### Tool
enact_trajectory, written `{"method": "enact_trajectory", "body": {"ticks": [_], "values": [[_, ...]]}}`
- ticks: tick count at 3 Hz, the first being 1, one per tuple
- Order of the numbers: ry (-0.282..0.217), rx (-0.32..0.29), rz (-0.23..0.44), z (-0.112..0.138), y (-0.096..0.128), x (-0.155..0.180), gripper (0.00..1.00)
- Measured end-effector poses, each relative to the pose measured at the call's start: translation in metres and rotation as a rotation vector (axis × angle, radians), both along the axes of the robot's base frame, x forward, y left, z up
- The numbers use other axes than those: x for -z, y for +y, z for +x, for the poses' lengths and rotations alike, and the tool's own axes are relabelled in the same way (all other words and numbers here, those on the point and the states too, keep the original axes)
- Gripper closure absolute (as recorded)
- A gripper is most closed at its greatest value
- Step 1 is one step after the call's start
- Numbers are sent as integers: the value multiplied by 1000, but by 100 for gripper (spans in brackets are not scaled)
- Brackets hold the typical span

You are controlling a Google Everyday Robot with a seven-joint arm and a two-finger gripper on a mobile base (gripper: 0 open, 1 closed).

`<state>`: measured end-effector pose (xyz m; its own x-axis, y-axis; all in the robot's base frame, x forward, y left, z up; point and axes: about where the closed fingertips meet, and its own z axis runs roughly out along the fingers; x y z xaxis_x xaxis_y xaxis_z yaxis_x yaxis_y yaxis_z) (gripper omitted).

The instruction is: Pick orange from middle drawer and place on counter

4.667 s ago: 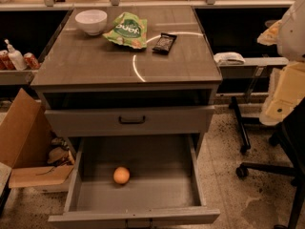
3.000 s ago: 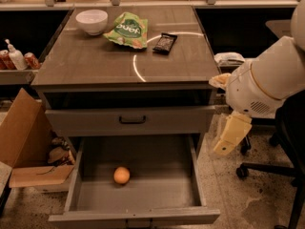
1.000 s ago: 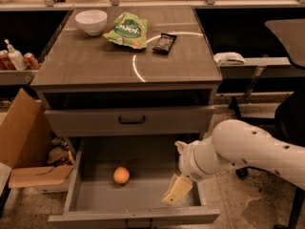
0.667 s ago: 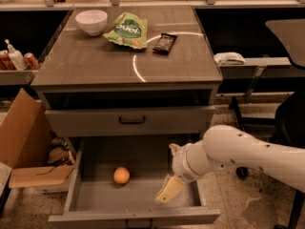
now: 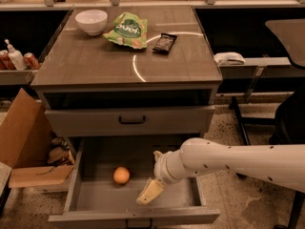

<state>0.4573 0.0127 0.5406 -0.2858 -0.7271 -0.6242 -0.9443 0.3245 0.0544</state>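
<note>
The orange (image 5: 121,175) lies on the grey floor of the open middle drawer (image 5: 90,197), left of centre. My gripper (image 5: 149,192) hangs over the drawer on a white arm that reaches in from the right, a short way right of the orange and slightly nearer the front, apart from it. The counter (image 5: 95,61) is the glossy wood-grain cabinet top above the drawers.
On the counter stand a white bowl (image 5: 91,21), a green snack bag (image 5: 126,30) and a dark packet (image 5: 164,42). A shut drawer front with a black handle (image 5: 132,120) sits above the open drawer. A cardboard box (image 5: 26,147) stands at the left, a chair base at the right.
My arm has swung down from the right side and into the open drawer, and the gripper keeps moving left toward the orange. The orange has not moved.
</note>
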Motion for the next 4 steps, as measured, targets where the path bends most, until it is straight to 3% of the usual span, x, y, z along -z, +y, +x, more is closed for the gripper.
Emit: {"method": "enact_trajectory", "body": {"ticks": [2,4], "values": [[-27,-8,28,4,5,12,0],[-125,15,87,28,20,55,0]]}}
